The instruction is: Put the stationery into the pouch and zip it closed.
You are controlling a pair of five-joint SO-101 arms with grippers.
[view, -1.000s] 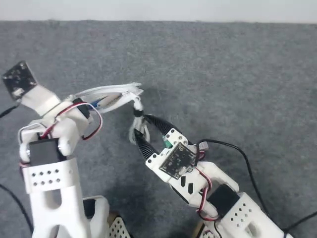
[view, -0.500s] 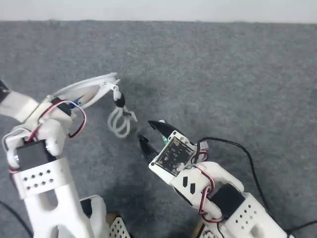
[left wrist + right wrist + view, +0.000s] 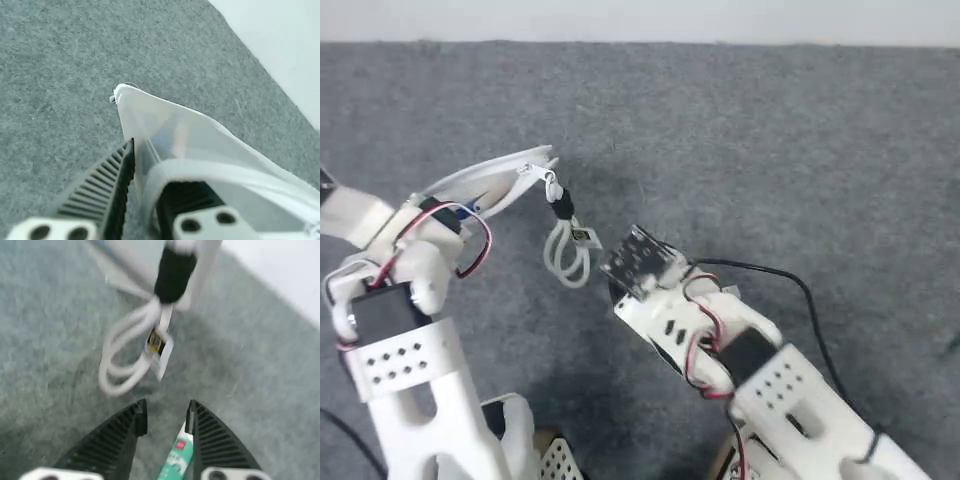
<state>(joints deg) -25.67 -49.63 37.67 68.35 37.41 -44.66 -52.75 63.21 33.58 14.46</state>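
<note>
Grey felt table (image 3: 770, 130) lay under everything. Translucent white pouch (image 3: 190, 140) was lifted off table, left gripper (image 3: 145, 170) clenched on its edge, probably to brace it while zip gets worked. Right gripper (image 3: 166, 407) sat just beside hanging cord loop (image 3: 125, 360), jaws parted, grasping nothing, seemingly lined up to take pull. Loop hung from zip end by black toggle (image 3: 174, 272), with small tag (image 3: 161, 347) attached. Green-and-white scrap (image 3: 176, 462) low between right jaws: sticker or stationery, unclear.

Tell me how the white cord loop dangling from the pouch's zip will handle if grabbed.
Probably floppy: the white cord loop droops in slack curves below its black toggle. Likely light and apt to swing, hanging from the translucent pouch.
</note>
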